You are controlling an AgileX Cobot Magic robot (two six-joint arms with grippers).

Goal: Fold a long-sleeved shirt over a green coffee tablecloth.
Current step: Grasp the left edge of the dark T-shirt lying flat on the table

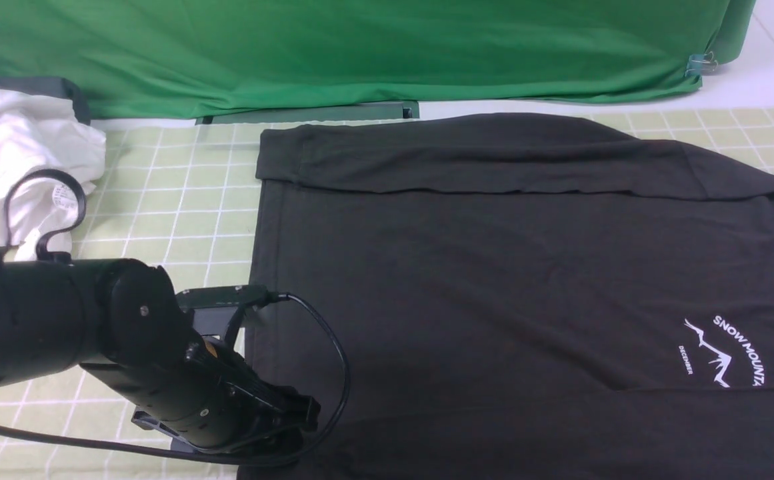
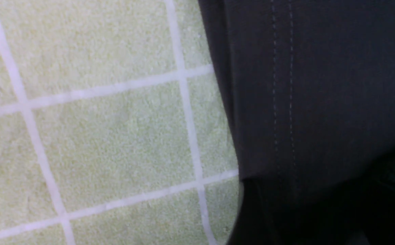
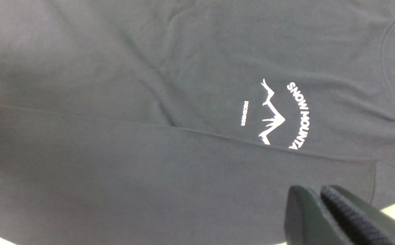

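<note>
The long-sleeved shirt (image 1: 493, 267) lies flat and dark on the green coffee tablecloth (image 1: 173, 200), its white mountain print (image 1: 727, 353) at the right. One sleeve is folded along the far edge, and another fold runs along the near edge. My left gripper (image 1: 297, 417) sits low at the shirt's hem, at the near left corner. The left wrist view shows the stitched hem (image 2: 285, 102) against the checked cloth (image 2: 98, 119); the jaws there are lost in darkness. In the right wrist view my right gripper (image 3: 314, 190) hovers over the near fold beside the print (image 3: 279, 115), fingers close together and holding nothing.
A white garment (image 1: 13, 153) is heaped at the back left. Plain deep green fabric (image 1: 360, 47) hangs along the back, pinned by a clip (image 1: 700, 65). The left arm's cable (image 1: 337, 360) loops over the shirt's left edge.
</note>
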